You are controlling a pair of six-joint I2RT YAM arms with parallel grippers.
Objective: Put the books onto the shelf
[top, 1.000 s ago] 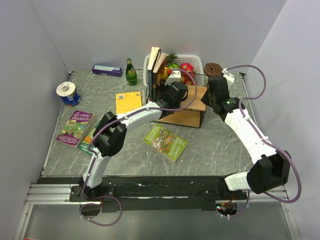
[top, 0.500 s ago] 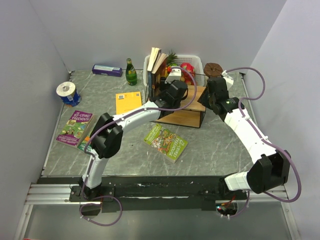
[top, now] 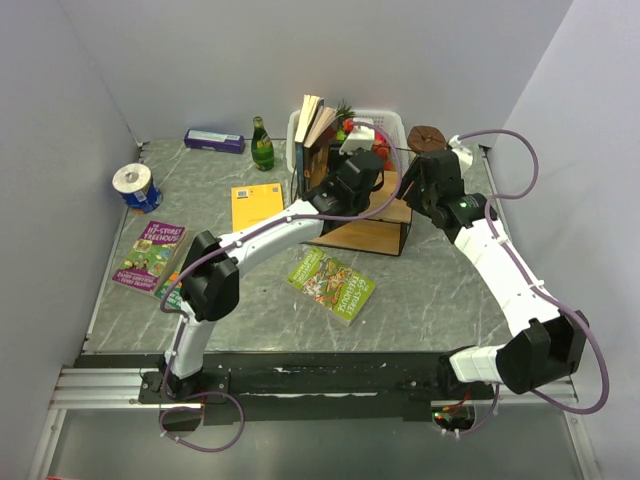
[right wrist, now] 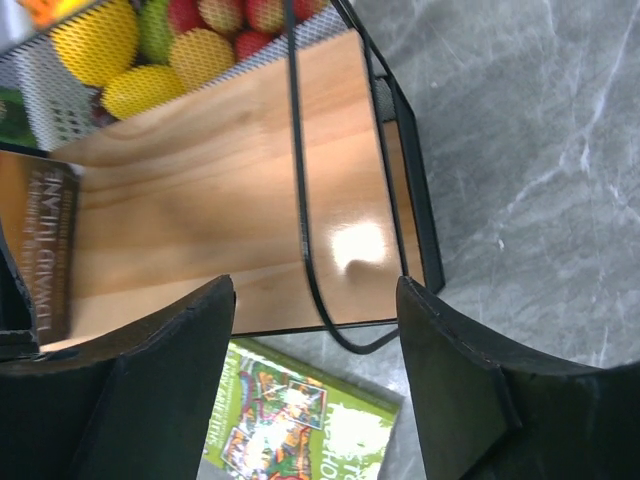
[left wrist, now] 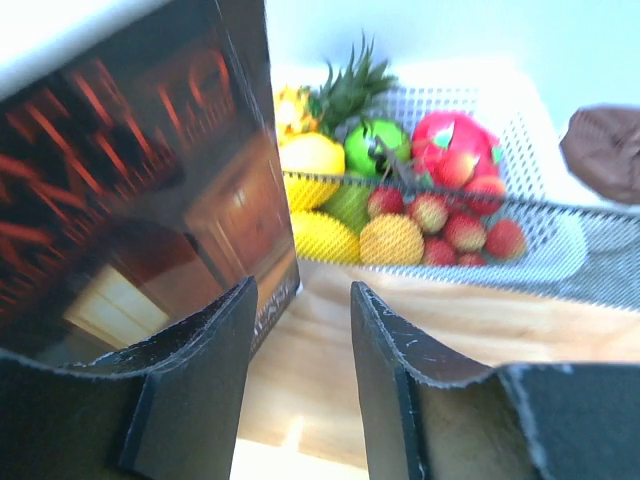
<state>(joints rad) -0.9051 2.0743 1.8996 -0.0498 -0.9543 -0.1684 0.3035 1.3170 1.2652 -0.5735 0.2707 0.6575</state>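
The shelf (top: 372, 232) stands mid-table, light wood in a black frame. Two books (top: 313, 122) lean upright at its left end, a dark blue one (top: 299, 152) beside them. In the left wrist view, my left gripper (left wrist: 302, 290) is open over the top board (left wrist: 480, 325). The dark brown book (left wrist: 130, 180) stands just left of its left finger (left wrist: 195, 385), and nothing lies between the jaws. My right gripper (right wrist: 315, 290) is open and empty above the shelf's right end (right wrist: 220, 170). A green cartoon book (top: 332, 283) lies flat in front of the shelf.
A purple cartoon book (top: 150, 255) lies at the left, overlapping another green one (top: 172, 290), and a yellow book (top: 257, 205) lies beside the shelf. A white fruit basket (top: 385, 118) stands behind it. A green bottle (top: 262, 145), blue box (top: 214, 141) and tape roll (top: 133, 185) stand at the back left.
My right gripper has opened wide and stayed over the shelf. My left gripper has opened a little and shifted back toward the basket, with the brown book left standing.
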